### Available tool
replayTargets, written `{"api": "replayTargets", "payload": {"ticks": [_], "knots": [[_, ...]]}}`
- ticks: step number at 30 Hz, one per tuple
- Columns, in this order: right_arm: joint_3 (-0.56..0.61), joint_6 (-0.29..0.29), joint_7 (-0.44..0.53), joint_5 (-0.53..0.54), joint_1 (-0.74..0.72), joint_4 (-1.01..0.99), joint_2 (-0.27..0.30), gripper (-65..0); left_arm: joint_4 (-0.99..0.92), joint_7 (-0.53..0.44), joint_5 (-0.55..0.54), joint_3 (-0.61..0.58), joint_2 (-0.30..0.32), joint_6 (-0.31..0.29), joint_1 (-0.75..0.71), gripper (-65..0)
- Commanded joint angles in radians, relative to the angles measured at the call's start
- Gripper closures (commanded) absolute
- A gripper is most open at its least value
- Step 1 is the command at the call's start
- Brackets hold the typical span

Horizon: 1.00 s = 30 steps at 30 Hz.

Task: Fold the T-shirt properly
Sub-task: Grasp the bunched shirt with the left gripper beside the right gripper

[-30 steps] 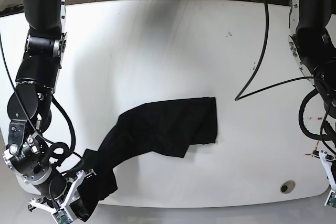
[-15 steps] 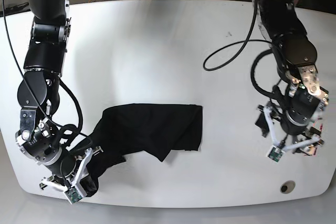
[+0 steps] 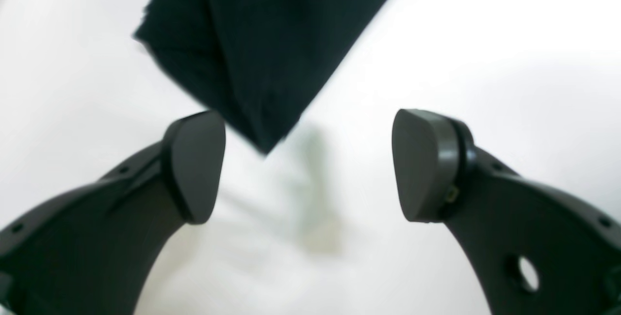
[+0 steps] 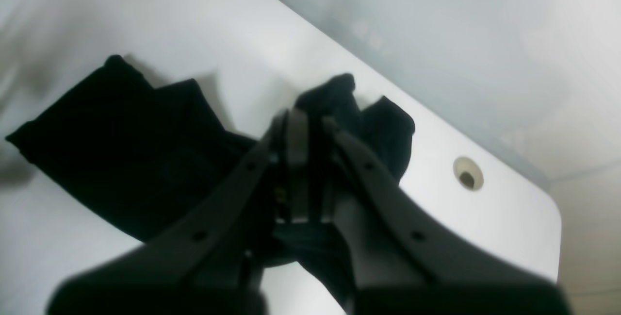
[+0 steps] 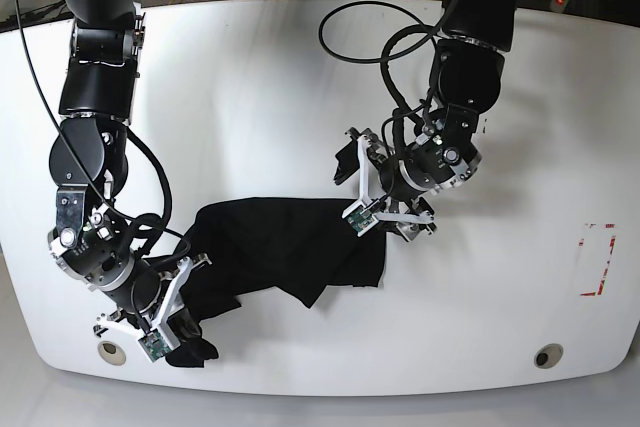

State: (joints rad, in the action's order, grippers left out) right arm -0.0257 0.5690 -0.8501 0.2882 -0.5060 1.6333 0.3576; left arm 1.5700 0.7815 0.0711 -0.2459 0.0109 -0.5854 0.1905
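Black cloth, one T-shirt (image 5: 290,252), lies crumpled across the near-middle of the white bench (image 5: 250,97), one end trailing toward the near left edge in the base view. Against the earlier base pictures: the left arm, a second ago hanging off the far right edge, now reaches in over the shirt's right end. The shirt's right edge sits further left than a second ago, little changed from the half-second picture. The right arm has drawn slightly further in from the near bench edge, cloth end with it.

Count: one shirt, two arms, two pincers, two round holes in the bench near its front edge (image 5: 545,356) (image 5: 108,351).

Left pincer (image 5: 385,209): jaws spread wide, nothing between them. Left wrist view shows a corner of the shirt (image 3: 262,53) lying ahead of the two pads (image 3: 196,164), just beside the left one; cannot tell whether it touches.

Right pincer (image 5: 160,322): jaws closed on a bunched end of the T-shirt (image 4: 339,96), cloth poking out past the fingertips (image 4: 296,135) in the right wrist view, rest of the shirt spread behind on the bench.

Around: black cable (image 5: 370,42) loops off the left arm above the bench; red-marked patch (image 5: 597,259) at right. No graphic or lettering visible on the cloth.
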Motion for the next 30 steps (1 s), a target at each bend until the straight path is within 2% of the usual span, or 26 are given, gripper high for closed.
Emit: {"api": "replayTargets", "payload": {"ticks": [1,4,15,19,24,25,27,28,30], "knots": [[-0.007,-0.005,0.022,0.007,-0.023,0.014,0.008,0.0,-0.049,-0.055,0.005,0.001,-0.016,0.035,0.042,-50.4],[-0.018,-0.005,0.03,0.009,-0.004,0.014,0.008,0.0,-0.108,-0.072,0.005,0.006,-0.038,0.071,0.073,-50.4],[-0.085,-0.004,0.025,0.007,0.039,0.014,-0.018,0.0,-0.27,-0.168,0.005,0.006,-0.044,0.147,0.152,-50.4],[-0.085,-0.004,0.025,0.007,0.048,0.014,-0.018,0.0,-0.366,-0.211,-0.001,0.006,-0.047,0.15,0.189,-50.4],[-0.085,-0.005,0.025,0.007,0.051,0.014,-0.019,0.0,-0.429,-0.25,0.0,0.007,-0.082,0.15,0.203,-49.4],[-0.085,-0.005,0.025,0.007,0.051,0.014,-0.019,0.0,-0.426,-0.251,0.0,0.007,-0.084,0.15,0.203,-47.6],[-0.085,-0.005,0.025,0.007,0.053,0.014,-0.019,0.0,-0.426,-0.253,-0.001,0.007,-0.085,0.15,0.206,-38.5],[-0.085,-0.005,0.025,0.007,0.053,0.014,-0.019,0.0,-0.425,-0.253,-0.001,0.007,-0.085,0.15,0.214,-32.8],[-0.085,-0.005,0.025,0.007,0.053,0.014,-0.019,0.0,-0.428,-0.253,-0.001,0.007,-0.085,0.15,0.224,-15.4]]}}
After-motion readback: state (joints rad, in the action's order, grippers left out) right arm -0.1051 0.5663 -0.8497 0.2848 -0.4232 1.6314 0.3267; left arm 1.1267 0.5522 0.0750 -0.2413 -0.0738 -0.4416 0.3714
